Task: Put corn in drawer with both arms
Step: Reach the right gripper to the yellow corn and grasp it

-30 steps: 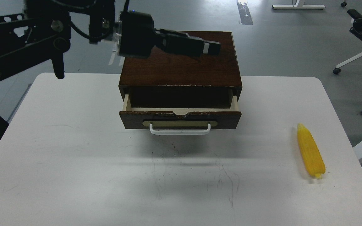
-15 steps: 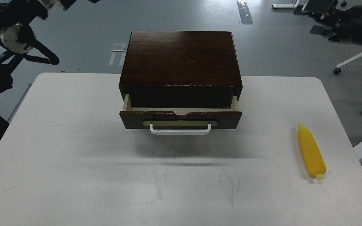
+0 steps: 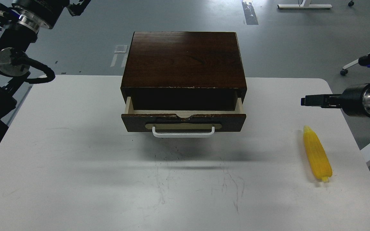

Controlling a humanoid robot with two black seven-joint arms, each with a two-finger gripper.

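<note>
The yellow corn (image 3: 316, 153) lies on the white table (image 3: 75, 160) near its right edge, stub end toward me. The dark brown drawer (image 3: 183, 122), with its white handle (image 3: 183, 132), is pulled a short way out of the wooden box (image 3: 185, 59), showing pale inner sides. My right gripper (image 3: 305, 101) reaches in from the right, pointing left, behind the corn's tip and apart from it. It is seen side-on and dark, so I cannot separate its fingers. My left arm (image 3: 27, 19) is at the top left, and a large part of it shows, with several joints and a cable.
The box stands at the table's back middle. Beyond the table is grey floor with white chair legs and castors (image 3: 344, 72) at the right.
My left arm has pulled back from above the box to the top left corner. My right arm has come down from the top right to just behind the corn. Corn and drawer have not moved.
</note>
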